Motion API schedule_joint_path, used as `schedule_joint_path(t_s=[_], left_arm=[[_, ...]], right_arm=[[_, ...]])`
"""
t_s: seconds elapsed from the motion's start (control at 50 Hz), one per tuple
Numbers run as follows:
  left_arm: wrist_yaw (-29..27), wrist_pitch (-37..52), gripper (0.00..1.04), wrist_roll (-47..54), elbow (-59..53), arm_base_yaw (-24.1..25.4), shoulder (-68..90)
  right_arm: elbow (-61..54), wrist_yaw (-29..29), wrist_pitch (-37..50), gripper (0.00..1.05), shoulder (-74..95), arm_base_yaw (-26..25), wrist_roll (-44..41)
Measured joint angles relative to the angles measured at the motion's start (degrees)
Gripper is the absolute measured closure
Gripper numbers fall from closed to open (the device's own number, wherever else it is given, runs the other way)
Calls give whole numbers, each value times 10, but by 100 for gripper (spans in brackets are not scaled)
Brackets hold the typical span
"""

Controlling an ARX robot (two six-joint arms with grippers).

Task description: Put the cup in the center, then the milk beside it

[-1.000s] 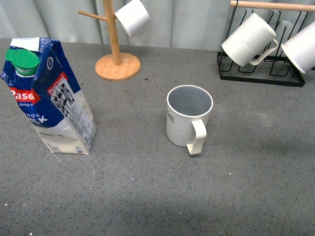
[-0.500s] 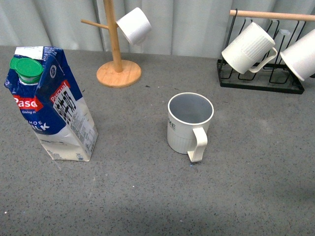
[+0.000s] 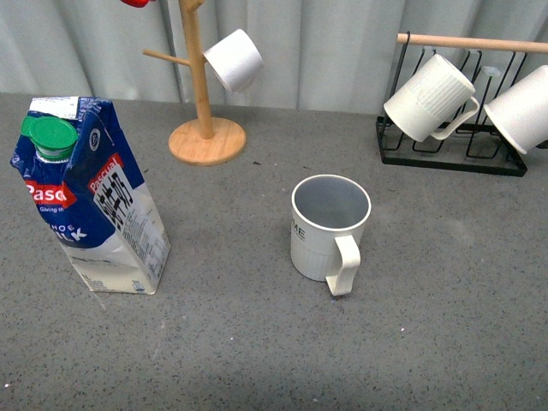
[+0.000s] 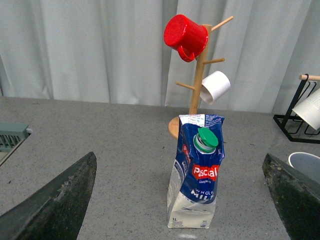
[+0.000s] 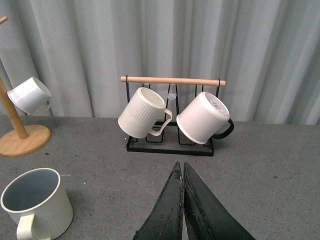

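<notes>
Grey speckled tabletop [image 3: 257, 351]. Cream ribbed mug [image 3: 321, 235] with loop handle mid-table, upright, empty, grey-blue inside. Tall blue-white milk carton [image 3: 98, 218], green cap [image 3: 50, 137], creased, well left. Left gripper [image 4: 179, 160] spread wide; right gripper [image 5: 182, 167] closed, empty.

cup [image 3: 318, 244]: cream, ribbed, grey-blue inside | milk [image 3: 94, 214]: blue-white, green cap, red band

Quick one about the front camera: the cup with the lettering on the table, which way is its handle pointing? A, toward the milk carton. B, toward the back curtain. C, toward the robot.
C: in the front view the cup stands upright with its loop handle on the near side, facing the camera, not turned toward the milk carton at its left.
</notes>
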Motion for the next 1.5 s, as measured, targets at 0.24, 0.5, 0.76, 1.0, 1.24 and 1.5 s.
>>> schedule_joint_path(t_s=[0.24, 0.5, 0.76, 1.0, 1.24, 1.5], left_arm=[[0, 0, 7, 0, 0, 0, 0], [0, 0, 7, 0, 0, 0, 0], [0, 0, 7, 0, 0, 0, 0], [0, 0, 7, 0, 0, 0, 0], [0, 0, 7, 0, 0, 0, 0], [0, 0, 7, 0, 0, 0, 0]], right_arm=[[-3, 0, -99, 104, -108, 0, 0], [-3, 0, -165, 104, -177, 0, 0], [-3, 0, -215, 104, -229, 0, 0], [-3, 0, -257, 104, -271, 0, 0], [-2, -2, -370, 104, -370, 0, 0], [-2, -2, -374, 85, -385, 0, 0]])
